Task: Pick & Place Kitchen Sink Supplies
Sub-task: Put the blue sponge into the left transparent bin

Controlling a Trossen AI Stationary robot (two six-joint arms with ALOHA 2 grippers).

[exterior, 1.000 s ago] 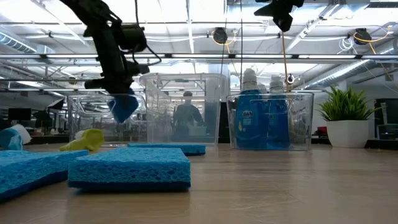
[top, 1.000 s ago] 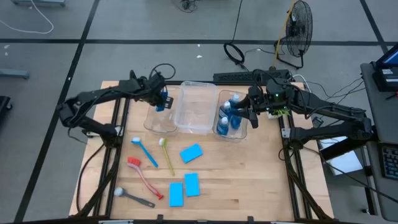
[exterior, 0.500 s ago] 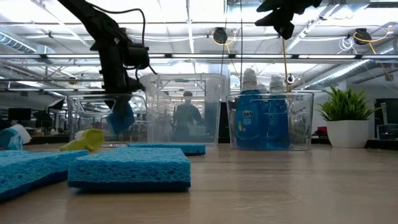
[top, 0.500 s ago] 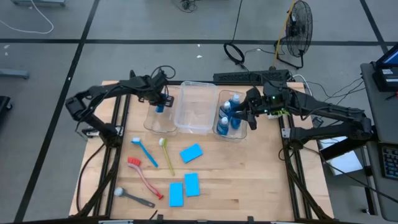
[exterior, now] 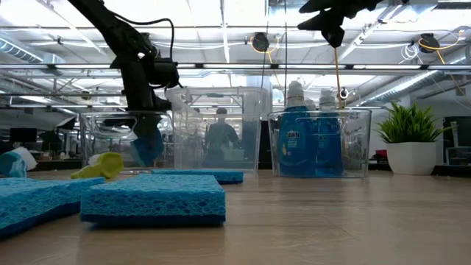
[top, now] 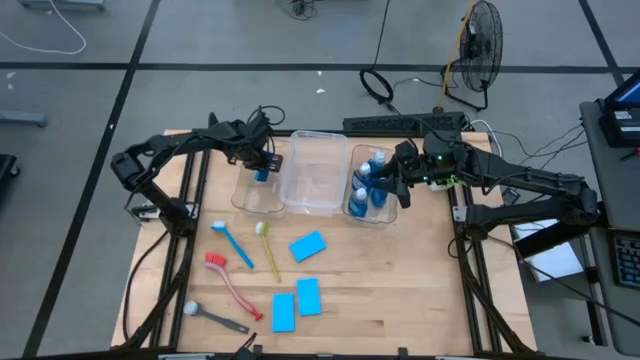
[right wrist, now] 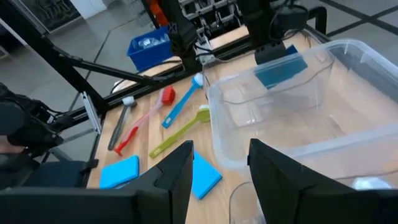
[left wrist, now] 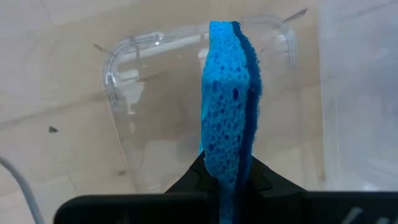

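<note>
A flat bright-blue rectangular sponge (left wrist: 227,106) is pinched on edge between the closed jaws of the left gripper (top: 259,166), which is lowered into the left clear plastic bin (top: 256,198) at the far side of the wooden tabletop (top: 400,290). The right gripper (top: 385,186), jaws parted and empty, is held above the right clear bin (exterior: 319,143) containing blue-liquid bottles (exterior: 295,140). Three more blue sponges (top: 297,295) and four long-handled brushes (top: 236,262) lie nearer on the tabletop.

One flat bright-blue rectangular sponge (left wrist: 229,106) hangs on edge inside the left clear bin; three more sponges (top: 297,297) lie flat on the wooden table. Blue-liquid bottles with pale caps (top: 370,184) stand upright in the right bin. Four long-handled brushes, blue (top: 233,245), yellow-green (top: 267,246), red (top: 230,280) and grey-black (top: 215,317), lie on the table's left part.
</note>
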